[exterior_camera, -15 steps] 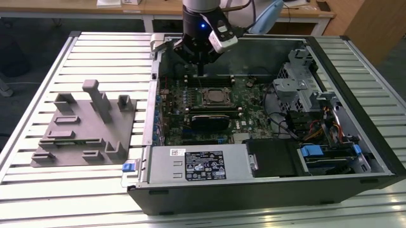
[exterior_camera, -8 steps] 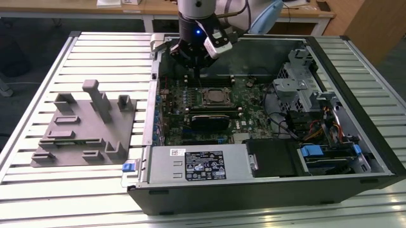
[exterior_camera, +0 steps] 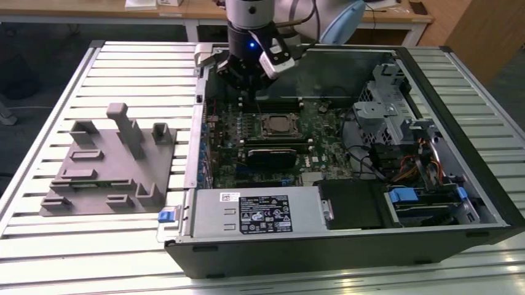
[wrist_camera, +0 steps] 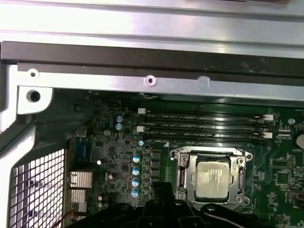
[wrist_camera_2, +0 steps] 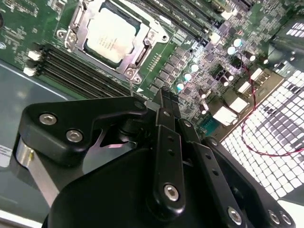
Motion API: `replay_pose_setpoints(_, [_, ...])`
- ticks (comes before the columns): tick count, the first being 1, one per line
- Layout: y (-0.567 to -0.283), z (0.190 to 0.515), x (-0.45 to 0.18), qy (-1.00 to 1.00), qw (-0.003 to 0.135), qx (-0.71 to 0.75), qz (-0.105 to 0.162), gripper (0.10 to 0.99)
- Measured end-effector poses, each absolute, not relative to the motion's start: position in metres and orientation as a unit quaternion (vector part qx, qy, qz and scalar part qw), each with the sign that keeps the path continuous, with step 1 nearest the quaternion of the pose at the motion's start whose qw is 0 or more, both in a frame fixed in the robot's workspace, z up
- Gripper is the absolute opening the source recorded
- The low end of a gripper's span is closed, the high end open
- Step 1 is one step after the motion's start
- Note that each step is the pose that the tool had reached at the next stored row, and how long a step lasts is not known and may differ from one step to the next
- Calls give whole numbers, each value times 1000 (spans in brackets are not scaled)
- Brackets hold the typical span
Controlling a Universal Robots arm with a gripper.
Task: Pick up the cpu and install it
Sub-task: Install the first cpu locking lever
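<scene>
While the open computer case [exterior_camera: 459,203] fills the exterior view's centre, you see the cpu [exterior_camera: 279,125], square and pale silvery, seated in its socket [wrist_camera: 211,178]; the gripper [exterior_camera: 244,91] hovers above it, jaws pressed together, holding nothing.

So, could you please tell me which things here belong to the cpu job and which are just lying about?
Part of the job:
- cpu, sitting in its socket on the green board
- hand, hanging above the board just beyond the socket

Just lying about:
- grey moulded tray on the slatted table
- white label
- memory slots
</scene>
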State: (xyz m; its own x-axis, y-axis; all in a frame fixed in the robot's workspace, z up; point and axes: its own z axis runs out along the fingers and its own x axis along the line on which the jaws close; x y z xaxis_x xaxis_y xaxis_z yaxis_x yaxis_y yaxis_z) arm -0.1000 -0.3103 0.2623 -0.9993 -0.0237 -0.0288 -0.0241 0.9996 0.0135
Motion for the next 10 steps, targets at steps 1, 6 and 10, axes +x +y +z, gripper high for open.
replay_pose_setpoints(1, [-309, 261, -101, 1000, 14, -12, 7, 106])
replay_pose_setpoints(6, [-299, 257, -103, 1000, 14, -12, 7, 106])
replay_pose_setpoints(10, [-291, 256, -103, 1000, 14, -12, 7, 106])
